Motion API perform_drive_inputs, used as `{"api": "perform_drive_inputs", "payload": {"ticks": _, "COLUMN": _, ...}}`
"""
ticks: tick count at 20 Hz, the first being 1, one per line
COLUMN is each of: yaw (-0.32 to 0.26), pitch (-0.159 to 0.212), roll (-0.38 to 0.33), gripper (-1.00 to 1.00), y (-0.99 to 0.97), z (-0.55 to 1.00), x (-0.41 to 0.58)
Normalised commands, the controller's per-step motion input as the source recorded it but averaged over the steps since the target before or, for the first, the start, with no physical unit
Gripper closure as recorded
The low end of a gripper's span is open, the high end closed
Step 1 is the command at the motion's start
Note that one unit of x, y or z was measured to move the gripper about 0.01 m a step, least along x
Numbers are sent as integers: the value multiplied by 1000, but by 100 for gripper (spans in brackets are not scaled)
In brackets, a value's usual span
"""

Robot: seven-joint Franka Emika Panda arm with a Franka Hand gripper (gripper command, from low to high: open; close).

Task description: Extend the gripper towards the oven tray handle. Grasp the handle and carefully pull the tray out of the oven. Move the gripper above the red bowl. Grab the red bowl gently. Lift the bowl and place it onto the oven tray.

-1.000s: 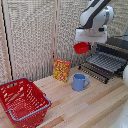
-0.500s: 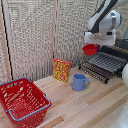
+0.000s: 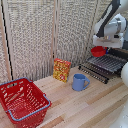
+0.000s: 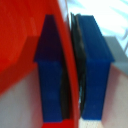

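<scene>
The red bowl (image 3: 98, 51) hangs in the air under the white arm, above the far left corner of the dark slatted tray (image 3: 108, 63). The tray sticks out from the oven (image 3: 122, 52) at the exterior view's right. A thin bar, the oven tray handle (image 3: 94, 73), runs along its front edge. My gripper (image 3: 101, 45) is shut on the bowl. In the wrist view the blue fingers (image 4: 50, 75) pinch the rim of the red bowl (image 4: 20, 40) between them, and my gripper (image 4: 70, 75) fills most of that view.
A blue mug (image 3: 79, 82) stands on the wooden table in front of the tray. A yellow-red box (image 3: 62, 70) stands behind it. A big red wire basket (image 3: 22, 102) sits at the exterior view's left. Folding screens line the back.
The arm has carried the red bowl toward the exterior view's right and slightly down, from above the mug and box area to over the tray's corner.
</scene>
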Motion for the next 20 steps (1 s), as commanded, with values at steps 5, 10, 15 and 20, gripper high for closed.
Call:
{"api": "perform_drive_inputs", "payload": {"ticks": 5, "yaw": -29, "pitch": 0, "roll": -27, "gripper": 100, "y": -182, "z": -93, "x": 0}}
{"api": "perform_drive_inputs", "payload": {"ticks": 10, "yaw": 0, "pitch": 2, "roll": -7, "gripper": -100, "y": -60, "z": -35, "x": 0}}
{"api": "perform_drive_inputs", "payload": {"ticks": 15, "yaw": 3, "pitch": 16, "roll": 0, "gripper": -100, "y": -34, "z": 0, "x": 19}}
{"api": "perform_drive_inputs", "payload": {"ticks": 20, "yaw": 5, "pitch": 47, "roll": 1, "gripper": -100, "y": -14, "z": 136, "x": 55}}
